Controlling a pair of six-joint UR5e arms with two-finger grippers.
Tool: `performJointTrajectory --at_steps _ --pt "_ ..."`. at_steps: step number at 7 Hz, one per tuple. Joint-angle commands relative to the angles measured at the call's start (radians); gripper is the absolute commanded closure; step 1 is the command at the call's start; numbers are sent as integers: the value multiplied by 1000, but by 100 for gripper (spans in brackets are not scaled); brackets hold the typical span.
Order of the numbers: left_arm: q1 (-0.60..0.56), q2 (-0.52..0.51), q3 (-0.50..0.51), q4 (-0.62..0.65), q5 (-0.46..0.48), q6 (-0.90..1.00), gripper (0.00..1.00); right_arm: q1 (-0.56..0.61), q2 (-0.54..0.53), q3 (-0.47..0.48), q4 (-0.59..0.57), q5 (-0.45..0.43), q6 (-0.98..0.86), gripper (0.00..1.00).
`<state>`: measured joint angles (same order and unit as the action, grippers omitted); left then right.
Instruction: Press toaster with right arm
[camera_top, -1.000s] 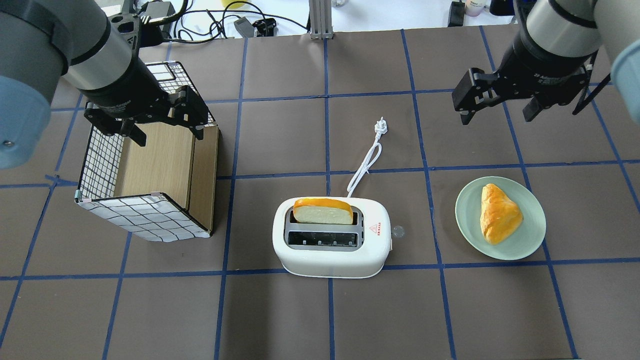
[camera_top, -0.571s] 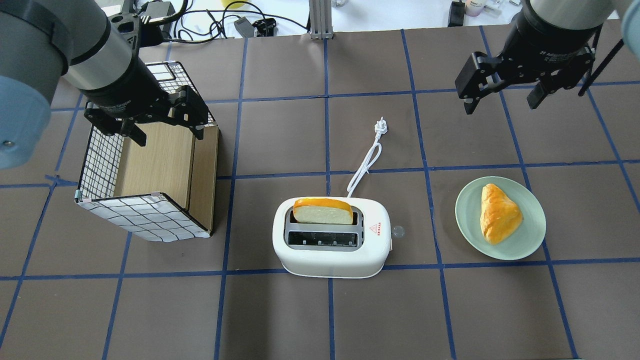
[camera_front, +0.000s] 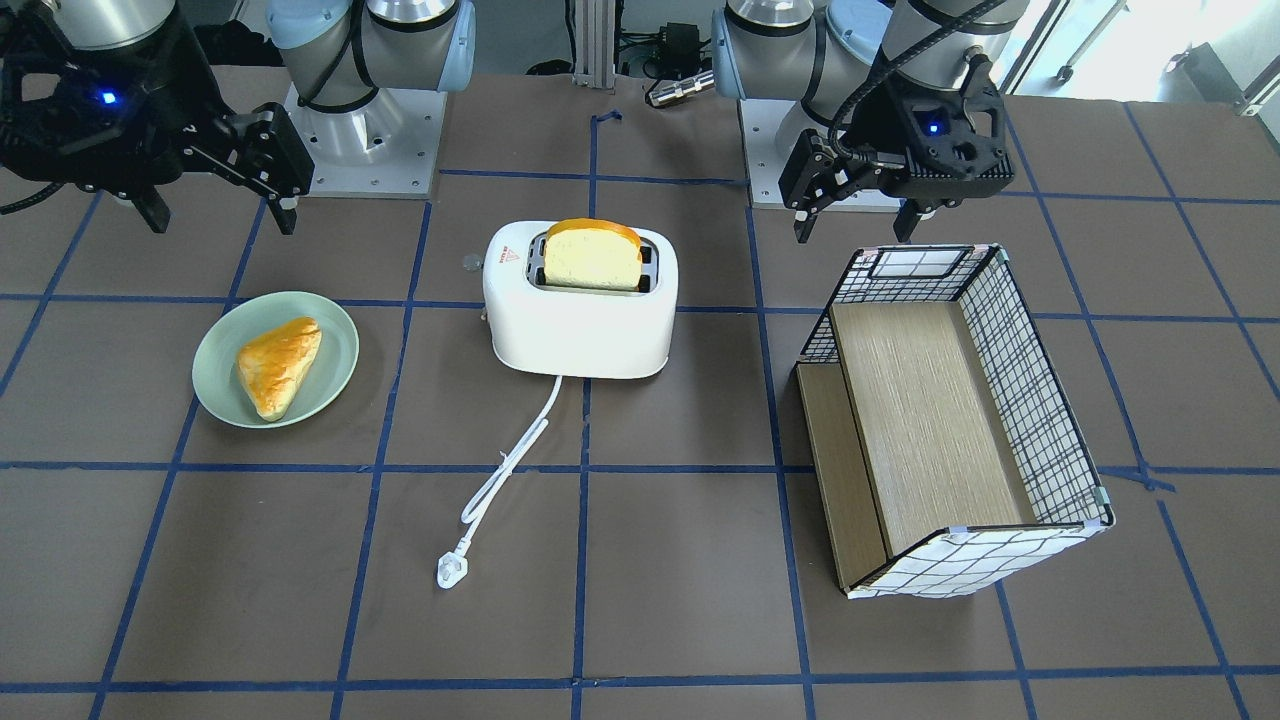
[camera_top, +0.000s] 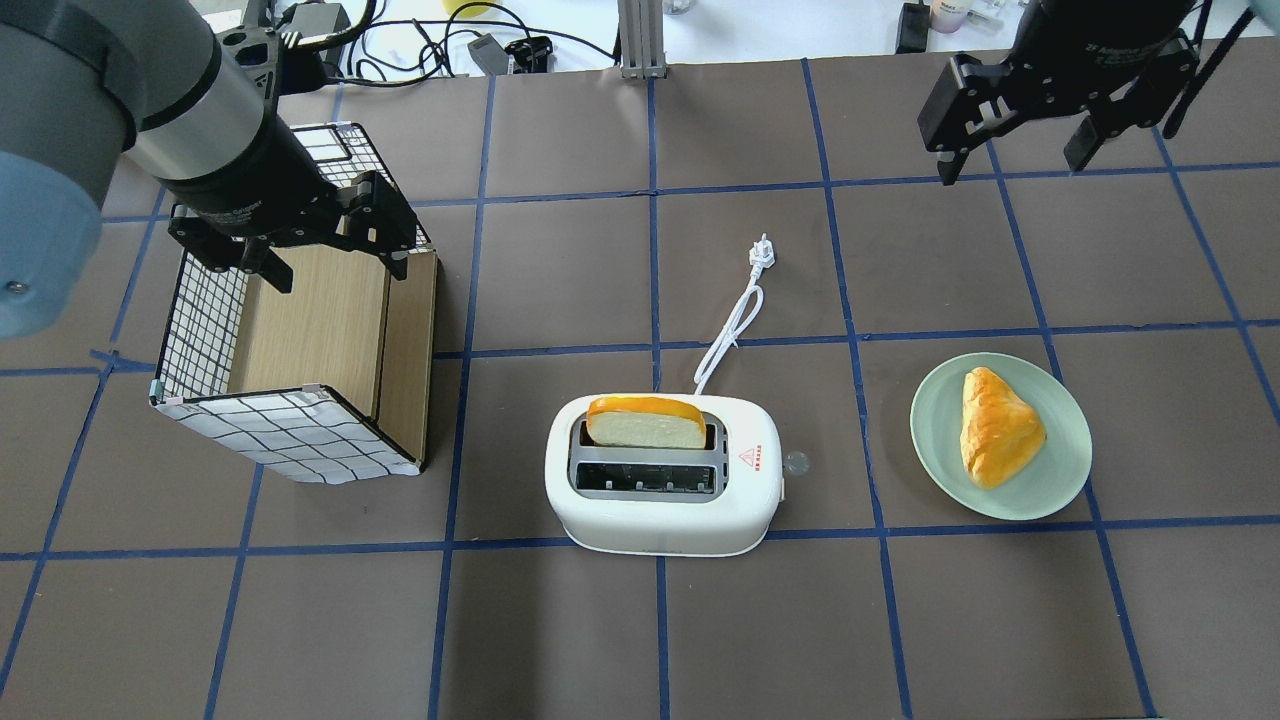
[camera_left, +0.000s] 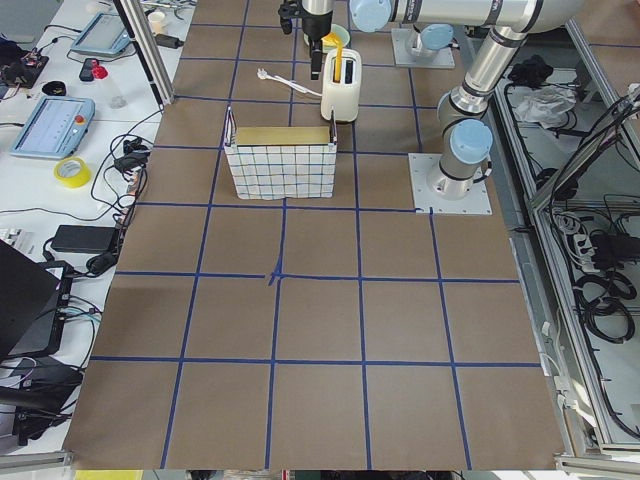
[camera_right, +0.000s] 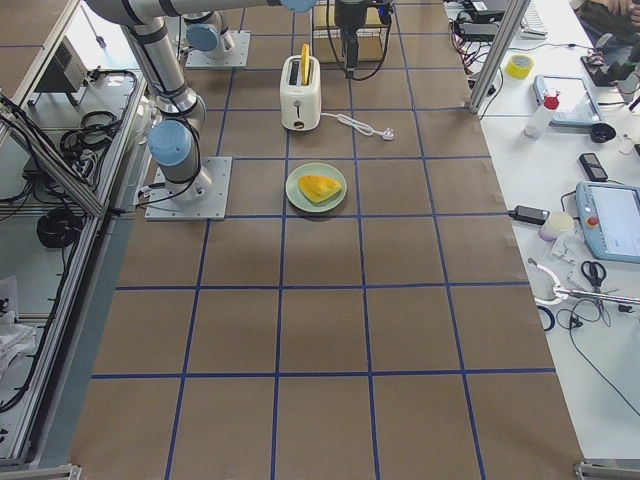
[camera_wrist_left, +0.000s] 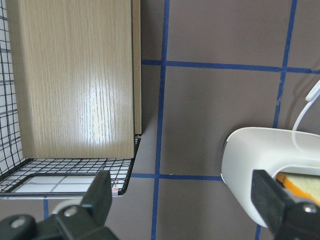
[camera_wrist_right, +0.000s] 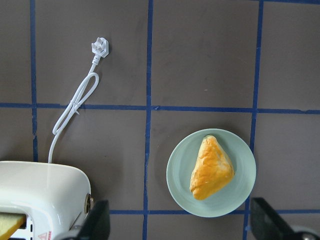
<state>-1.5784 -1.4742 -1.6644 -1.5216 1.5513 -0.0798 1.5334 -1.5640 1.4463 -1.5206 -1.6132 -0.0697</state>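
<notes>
White rounded two-slot toaster (camera_top: 662, 478) sits midway between the bench's side edges. Silver and light-blue right arm (camera_front: 105, 20) hangs beyond it toward the far edge, jaws spread wide, holding nothing; matching left arm (camera_top: 190, 110) has its jaws likewise.

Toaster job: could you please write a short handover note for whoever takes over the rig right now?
Right gripper: open, empty, raised at the far right, well away from the toaster.
Left gripper: open, empty, above the wire basket.
Toaster mid-table, bread slice standing out of one slot.
Done: nothing pressed.
Left: bring the right gripper to the side lever and press down.
</notes>
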Motion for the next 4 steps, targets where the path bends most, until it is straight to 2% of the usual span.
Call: performJointTrajectory --at_steps 1,3,4 --pt "0 0 0 1 1 0 0 -4 5 11 -49 -4 27 0" --pt "0 0 0 1 1 0 0 -2 2 11 -47 -1 62 0" --pt "0 0 0 0 1 0 0 1 1 17 -47 30 71 0"
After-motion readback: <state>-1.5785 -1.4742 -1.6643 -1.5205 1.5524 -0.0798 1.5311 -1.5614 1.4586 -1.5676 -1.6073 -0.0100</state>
